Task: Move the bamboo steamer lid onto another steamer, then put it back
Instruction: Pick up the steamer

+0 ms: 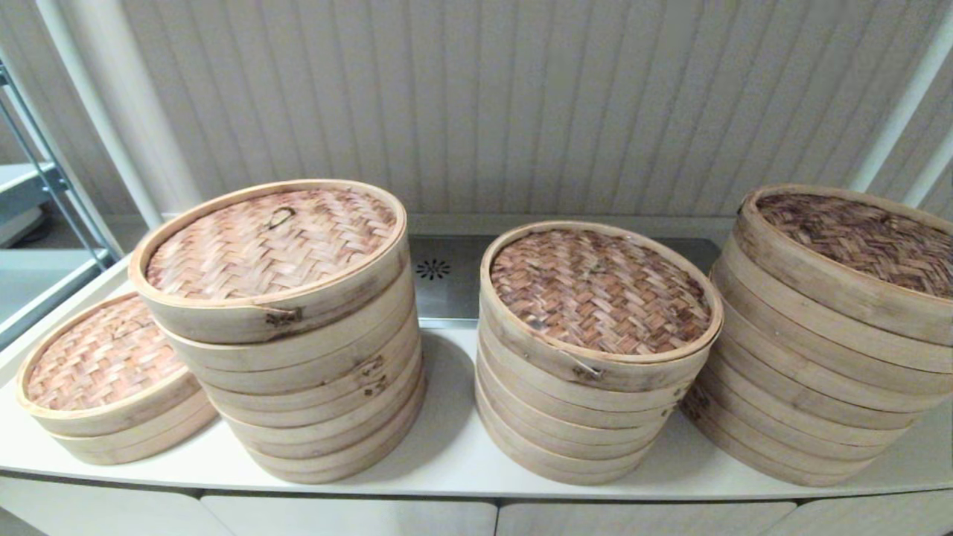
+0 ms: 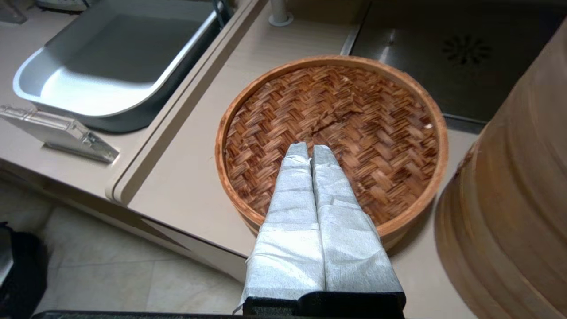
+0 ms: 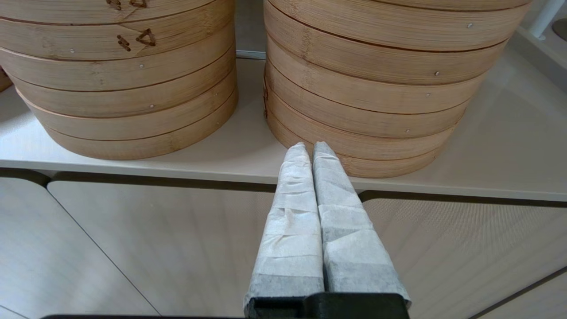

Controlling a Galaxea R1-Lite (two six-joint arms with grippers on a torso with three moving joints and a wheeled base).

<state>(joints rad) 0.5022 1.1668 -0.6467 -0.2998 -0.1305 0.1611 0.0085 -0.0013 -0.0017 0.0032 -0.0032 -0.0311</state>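
Observation:
Four stacks of bamboo steamers stand in a row on the white counter point(image 1: 447, 447). The woven lid point(image 1: 272, 238) with a small loop handle lies slightly askew on the tall second stack from the left. A low stack point(image 1: 100, 368) is at the far left, a medium stack point(image 1: 595, 294) right of centre, and a tall stack point(image 1: 856, 246) at the far right. My left gripper point(image 2: 310, 148) is shut and empty, hovering over the low steamer point(image 2: 376, 115). Shut and empty too, my right gripper point(image 3: 311, 146) sits below the counter's front edge, facing the bases of two stacks point(image 3: 376, 88). Neither gripper shows in the head view.
A dark metal panel with a round vent point(image 1: 434, 269) lies behind the stacks, against the ribbed wall. Left of the counter sits a metal tray point(image 2: 110, 66) with a clear plastic stand point(image 2: 57, 133) beside it. Gaps between stacks are narrow.

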